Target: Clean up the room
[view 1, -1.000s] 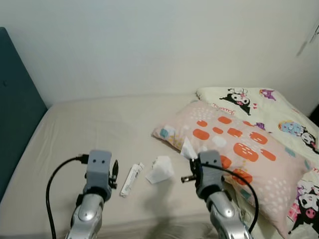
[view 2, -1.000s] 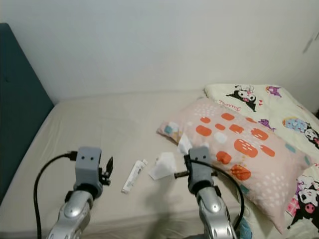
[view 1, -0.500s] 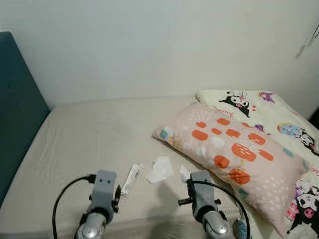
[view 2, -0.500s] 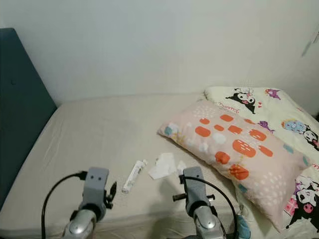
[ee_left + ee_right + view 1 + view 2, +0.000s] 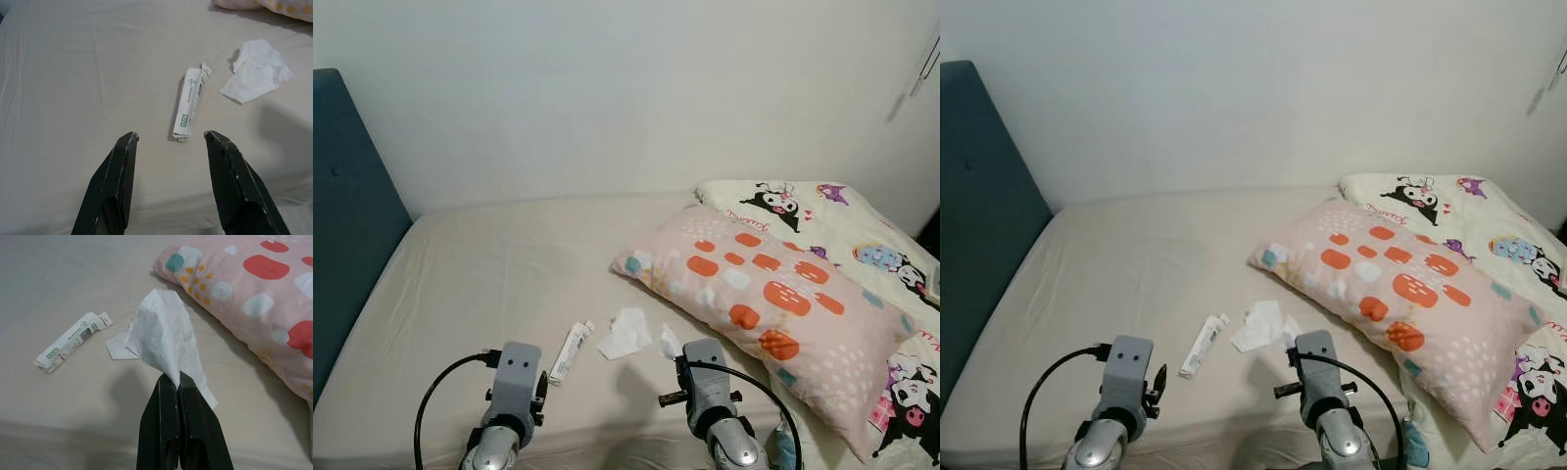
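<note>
On the beige bed (image 5: 489, 264) lie a flattened white tube wrapper with green print (image 5: 571, 352) (image 5: 190, 104) and a crumpled white tissue (image 5: 626, 333) (image 5: 257, 70). My right gripper (image 5: 177, 391) is shut on a second white tissue (image 5: 164, 335) (image 5: 668, 341), held up just above the near edge of the bed, right of the lying tissue. My left gripper (image 5: 171, 139) is open and empty, hovering near the bed's front edge with the wrapper just beyond its fingertips.
A pink pillow with orange spots (image 5: 759, 289) lies to the right of the litter. A cartoon-print quilt (image 5: 862, 245) covers the far right. A dark teal headboard (image 5: 347, 206) stands on the left, a white wall behind.
Both grippers have moved down, so both arms show lower in the picture. The right gripper still holds its tissue, now lower and nearer the bed's front edge.
</note>
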### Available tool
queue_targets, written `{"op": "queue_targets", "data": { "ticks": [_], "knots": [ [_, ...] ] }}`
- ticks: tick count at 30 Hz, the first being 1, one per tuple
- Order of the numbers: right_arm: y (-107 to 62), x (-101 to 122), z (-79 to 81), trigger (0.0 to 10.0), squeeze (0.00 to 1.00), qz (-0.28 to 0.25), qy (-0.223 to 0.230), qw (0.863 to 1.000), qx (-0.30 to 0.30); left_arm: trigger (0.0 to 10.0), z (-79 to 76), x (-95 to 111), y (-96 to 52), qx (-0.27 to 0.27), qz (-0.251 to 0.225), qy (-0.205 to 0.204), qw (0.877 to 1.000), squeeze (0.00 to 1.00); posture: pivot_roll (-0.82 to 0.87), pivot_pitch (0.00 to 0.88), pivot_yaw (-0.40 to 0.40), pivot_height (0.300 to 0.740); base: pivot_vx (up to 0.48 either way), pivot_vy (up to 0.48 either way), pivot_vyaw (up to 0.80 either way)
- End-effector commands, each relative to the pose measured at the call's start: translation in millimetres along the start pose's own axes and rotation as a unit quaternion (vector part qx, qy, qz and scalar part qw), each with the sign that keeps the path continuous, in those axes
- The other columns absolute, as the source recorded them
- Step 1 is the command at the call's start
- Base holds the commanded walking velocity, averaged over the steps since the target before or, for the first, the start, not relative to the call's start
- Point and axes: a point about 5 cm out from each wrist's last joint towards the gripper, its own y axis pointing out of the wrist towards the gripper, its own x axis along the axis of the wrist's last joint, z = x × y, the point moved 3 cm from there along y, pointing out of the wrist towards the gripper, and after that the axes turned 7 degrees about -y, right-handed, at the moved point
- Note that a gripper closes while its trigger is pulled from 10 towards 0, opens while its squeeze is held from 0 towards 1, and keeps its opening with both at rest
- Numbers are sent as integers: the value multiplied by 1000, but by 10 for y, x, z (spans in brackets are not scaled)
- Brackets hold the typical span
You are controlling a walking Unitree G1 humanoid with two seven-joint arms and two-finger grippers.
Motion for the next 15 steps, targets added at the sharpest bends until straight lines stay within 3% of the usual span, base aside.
{"op": "queue_targets", "data": {
  "ticks": [1,15],
  "knots": [
    [-6,-24,8,10000,0,3,17,1000,2,10000,-2,-30,-15,3,3,-8,1000,0,5,96,-31,721,0,0,0],
    [-1,-13,-5,10000,0,-8,-3,1000,1,10000,-11,-9,-5,5,-5,-11,1000,0,6,99,-34,721,0,0,0]
  ]
}}
